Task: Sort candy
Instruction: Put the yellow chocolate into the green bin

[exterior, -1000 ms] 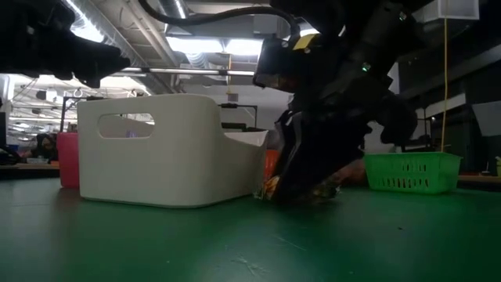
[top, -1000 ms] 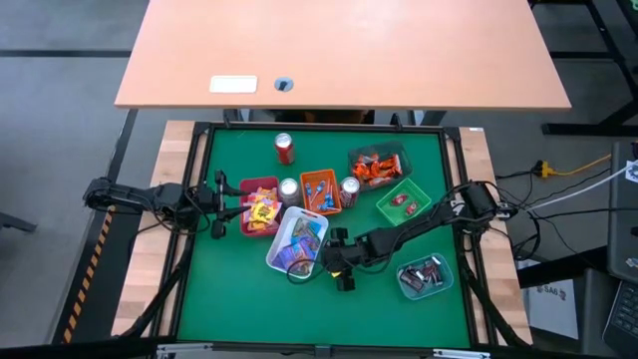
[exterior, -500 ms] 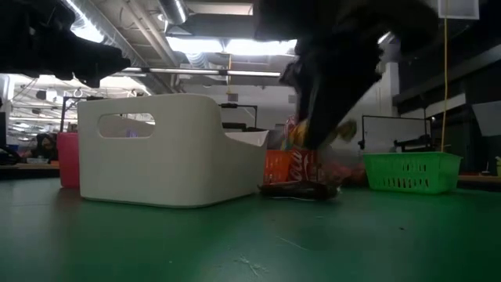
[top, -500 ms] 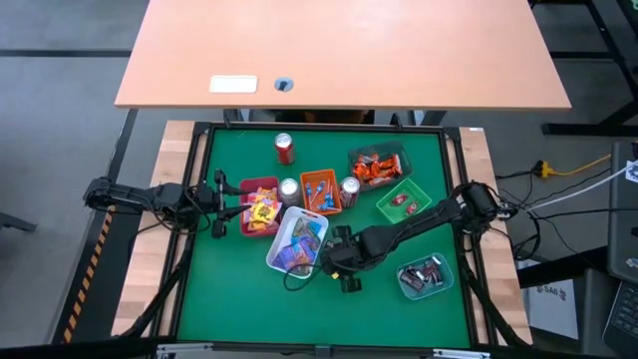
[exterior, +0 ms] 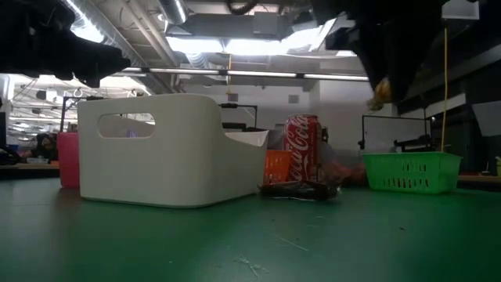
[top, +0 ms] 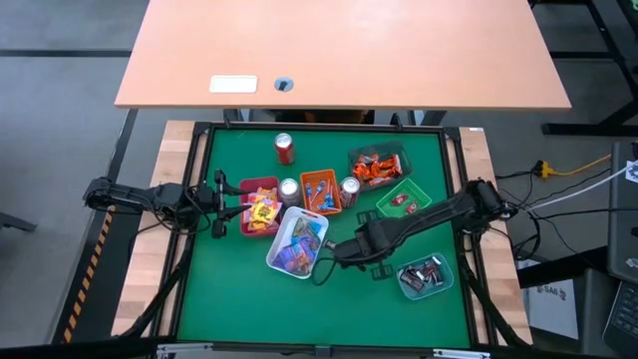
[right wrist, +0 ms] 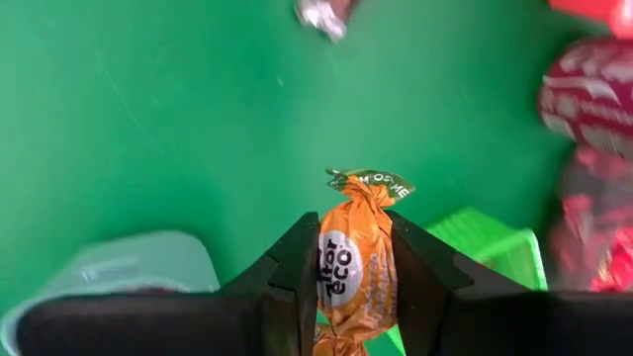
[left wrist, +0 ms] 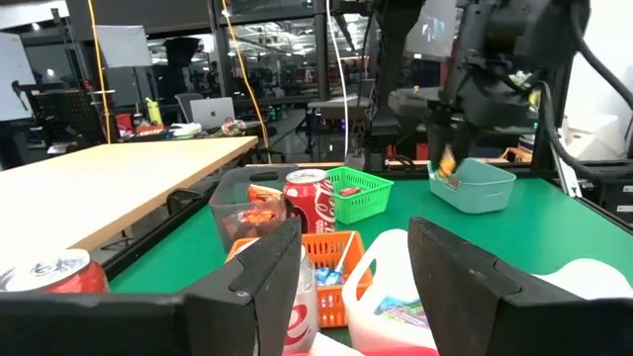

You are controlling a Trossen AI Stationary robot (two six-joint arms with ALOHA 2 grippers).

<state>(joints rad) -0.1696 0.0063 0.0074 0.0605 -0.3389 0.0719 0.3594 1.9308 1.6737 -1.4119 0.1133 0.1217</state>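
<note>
While the right claw hangs above the green counter, it is clenched on one orange-wrapped candy, the sweet pinched upright between both dark fingers with its twisted wrapper end poking past the tips. From overhead the right claw sits between the white tray and the pale blue tray, raised off the surface. At counter level the orange candy shows high up under the dark arm, well clear of the mat.

Left claw: released, fingers part open, nothing between them. It waits at the left edge of the counter, just beside the pink tray, which holds yellow sweets.

Other candy:
- white tray: mixed blue and purple pieces.
- orange tray: a few blue pieces.
- clear tray: orange-red pieces.
- green basket: red pieces.
- pale blue tray: dark and silver pieces.
- one dark-wrapped piece lies loose on the mat, in front of a red soda can in the low view.

Cans: a red one stands apart toward the far edge; a silver one and another red one flank the orange tray.
</note>
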